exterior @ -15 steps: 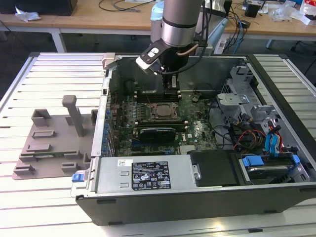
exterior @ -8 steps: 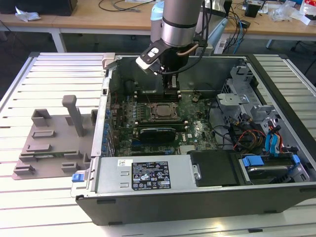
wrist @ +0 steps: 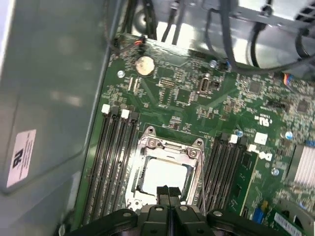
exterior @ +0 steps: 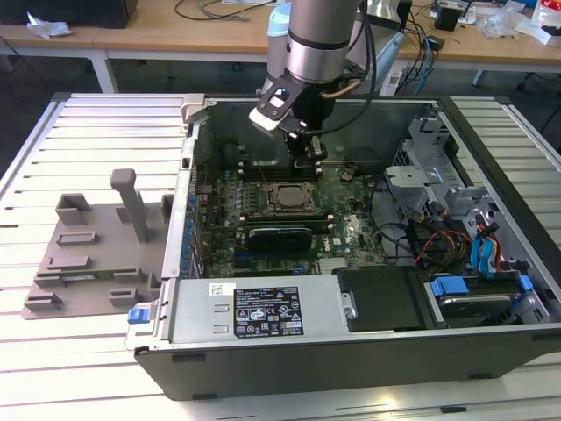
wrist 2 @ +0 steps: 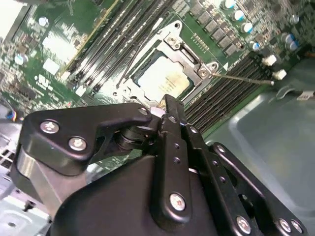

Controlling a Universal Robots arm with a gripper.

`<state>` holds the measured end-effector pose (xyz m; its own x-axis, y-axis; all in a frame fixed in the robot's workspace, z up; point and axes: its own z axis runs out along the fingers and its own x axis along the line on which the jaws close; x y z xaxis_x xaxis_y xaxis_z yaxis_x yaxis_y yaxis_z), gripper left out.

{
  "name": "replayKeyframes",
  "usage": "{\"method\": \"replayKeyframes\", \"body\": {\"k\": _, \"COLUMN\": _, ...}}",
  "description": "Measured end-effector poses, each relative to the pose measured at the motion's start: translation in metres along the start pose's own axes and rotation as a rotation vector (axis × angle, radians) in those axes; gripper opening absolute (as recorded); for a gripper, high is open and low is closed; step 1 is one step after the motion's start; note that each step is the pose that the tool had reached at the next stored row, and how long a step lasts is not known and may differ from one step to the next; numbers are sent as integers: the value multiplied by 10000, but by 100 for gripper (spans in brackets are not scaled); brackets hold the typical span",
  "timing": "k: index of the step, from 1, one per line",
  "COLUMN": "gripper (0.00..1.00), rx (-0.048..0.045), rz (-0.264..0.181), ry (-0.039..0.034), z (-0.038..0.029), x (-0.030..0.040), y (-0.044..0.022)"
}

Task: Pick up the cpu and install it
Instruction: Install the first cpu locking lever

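Item: cpu [wrist: 165, 176], a small flat square chip
Top: silvery-white, plain, with a thin darker edge
Pose: lying flat, top face up, square with the frame around it
Place: inside the metal-framed socket [wrist: 170, 143] on the green motherboard [wrist: 187, 105], between two banks of memory slots [wrist: 110, 157]

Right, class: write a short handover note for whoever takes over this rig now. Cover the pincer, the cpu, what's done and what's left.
Pincer: shut, nothing in it, just above the socket.
Cpu: lies in the socket, silvery top up, apart from the pincer.
Done: cpu picked up and set in the socket.
Left: I cannot tell whether it is fully seated, or whether the thin socket lever is latched.
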<state>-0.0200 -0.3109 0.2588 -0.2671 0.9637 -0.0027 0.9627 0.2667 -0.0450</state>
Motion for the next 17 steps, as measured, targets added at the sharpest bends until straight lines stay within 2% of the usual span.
{"method": "replayKeyframes", "body": {"k": 2, "gripper": 11, "rx": -2, "rz": -993, "ry": -45, "z": 0, "x": -1, "y": 2}}
{"method": "replayKeyframes", "body": {"k": 4, "gripper": 11, "rx": -5, "rz": -1710, "ry": -77, "z": 0, "x": -1, "y": 3}}
{"method": "replayKeyframes", "body": {"k": 7, "gripper": 11, "rx": -6, "rz": -2453, "ry": -111, "z": 0, "x": -1, "y": 3}}
{"method": "replayKeyframes", "body": {"k": 10, "gripper": 11, "rx": -7, "rz": -2892, "ry": -130, "z": 0, "x": -1, "y": 3}}
{"method": "replayKeyframes", "body": {"k": 17, "gripper": 11, "rx": -9, "rz": -3587, "ry": -162, "z": 0, "x": -1, "y": 3}}
